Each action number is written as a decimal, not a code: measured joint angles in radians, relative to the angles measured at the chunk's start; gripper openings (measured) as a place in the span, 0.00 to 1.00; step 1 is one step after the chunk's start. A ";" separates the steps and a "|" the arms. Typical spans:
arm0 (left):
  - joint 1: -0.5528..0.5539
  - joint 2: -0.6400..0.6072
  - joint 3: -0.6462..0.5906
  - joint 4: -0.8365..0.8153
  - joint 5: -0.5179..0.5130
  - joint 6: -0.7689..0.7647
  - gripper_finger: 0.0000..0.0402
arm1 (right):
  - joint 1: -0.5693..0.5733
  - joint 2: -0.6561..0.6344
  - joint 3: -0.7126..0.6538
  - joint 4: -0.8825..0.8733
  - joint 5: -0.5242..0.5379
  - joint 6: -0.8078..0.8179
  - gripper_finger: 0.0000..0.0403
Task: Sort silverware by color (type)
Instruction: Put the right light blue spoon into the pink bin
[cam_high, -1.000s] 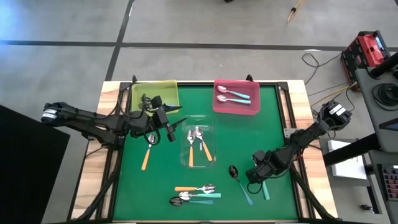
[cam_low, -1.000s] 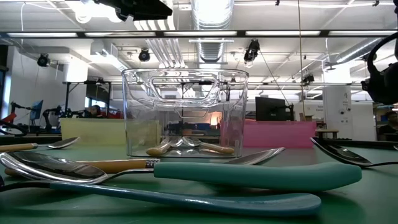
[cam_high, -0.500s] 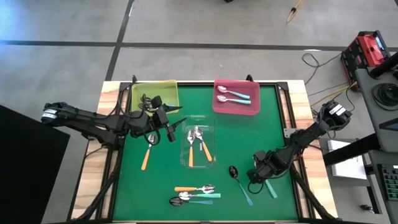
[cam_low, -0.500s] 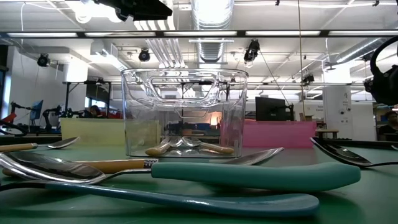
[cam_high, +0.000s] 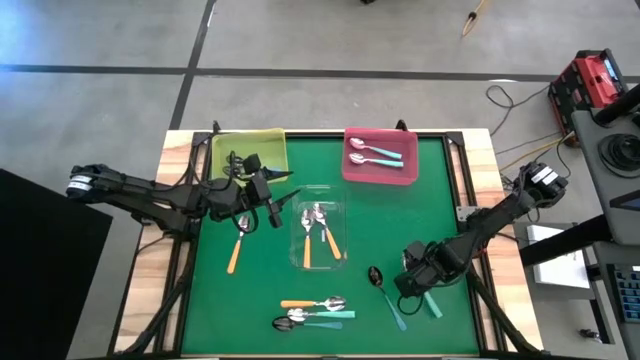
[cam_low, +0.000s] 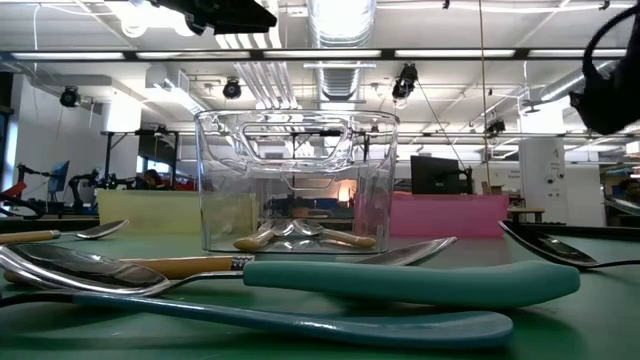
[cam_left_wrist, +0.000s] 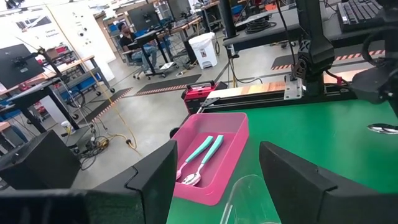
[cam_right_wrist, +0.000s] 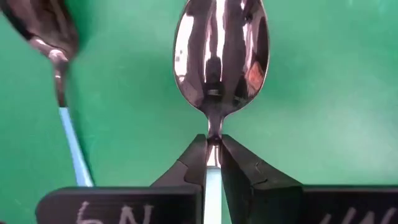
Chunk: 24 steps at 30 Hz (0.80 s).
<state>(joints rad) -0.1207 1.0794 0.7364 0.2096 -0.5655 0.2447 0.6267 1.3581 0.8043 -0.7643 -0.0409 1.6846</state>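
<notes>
— Right gripper (cam_right_wrist: 212, 160)?
— Clamped on the neck of a teal-handled spoon (cam_right_wrist: 219, 68), low over the desk (cam_high: 420, 200) near its front right, beside a dark-bowled spoon (cam_high: 385, 295).
— Left gripper (cam_high: 285, 203)?
— Half open, empty, near the clear tray (cam_high: 320, 238).

Two spoons (cam_high: 368, 153) lie in the back tray (cam_high: 379, 176); others, seemingly three, in the middle tray (cam_high: 337, 205).
</notes>
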 joint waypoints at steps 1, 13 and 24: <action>0.000 0.000 0.000 0.000 0.000 -0.001 0.52 | -0.006 -0.005 0.011 -0.006 0.016 -0.008 0.05; 0.000 0.000 0.000 -0.004 0.000 -0.003 0.52 | -0.166 -0.008 0.225 -0.023 0.148 -0.333 0.05; -0.009 -0.049 0.000 -0.058 -0.003 -0.011 0.52 | -0.387 0.078 0.513 -0.074 0.148 -0.782 0.04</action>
<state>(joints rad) -0.1302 1.0307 0.7361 0.1517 -0.5682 0.2339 0.2393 1.4363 1.3170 -0.8383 0.1073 0.9023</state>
